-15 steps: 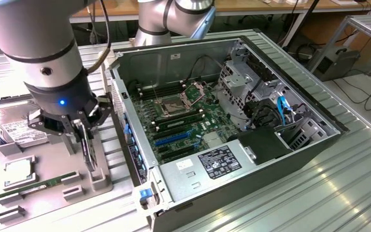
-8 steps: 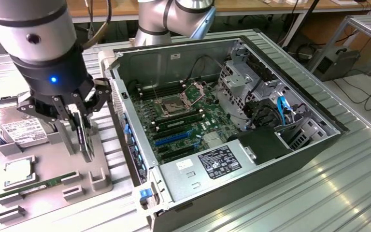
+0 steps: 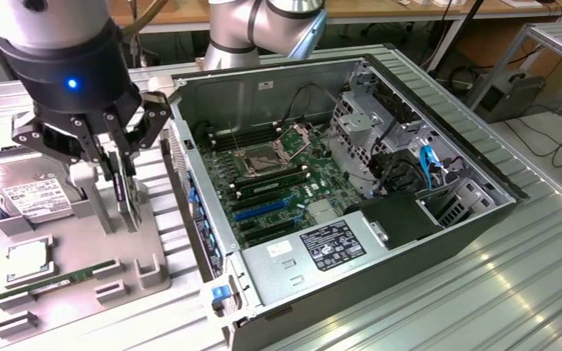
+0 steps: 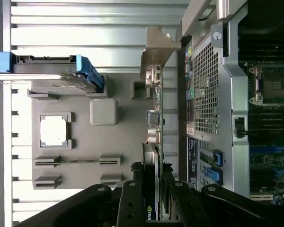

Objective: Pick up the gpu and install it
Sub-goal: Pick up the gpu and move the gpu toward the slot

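Observation:
The gpu (image 3: 125, 194) is a thin dark card standing on its long edge over the grey fixture plate (image 3: 149, 270), to the exterior view's left of the open computer case (image 3: 252, 88). My gripper (image 3: 113, 164) reaches down from above with a finger on each face of the card and is shut on it. In the wrist view the gpu (image 4: 155, 118) shows edge-on, its metal bracket (image 4: 157, 47) at the far end, and my gripper (image 4: 151, 172) clamps the near end. I cannot tell whether the card's lower edge still rests in its holder.
On the fixture lie a silver hard drive (image 3: 29, 194), a CPU (image 3: 27, 259) and a green RAM stick (image 3: 52, 283). Inside the case are the motherboard (image 3: 281, 190), blue expansion slots (image 3: 261, 208) and a power supply (image 3: 325, 245). The perforated case wall (image 4: 206, 80) stands close beside the card.

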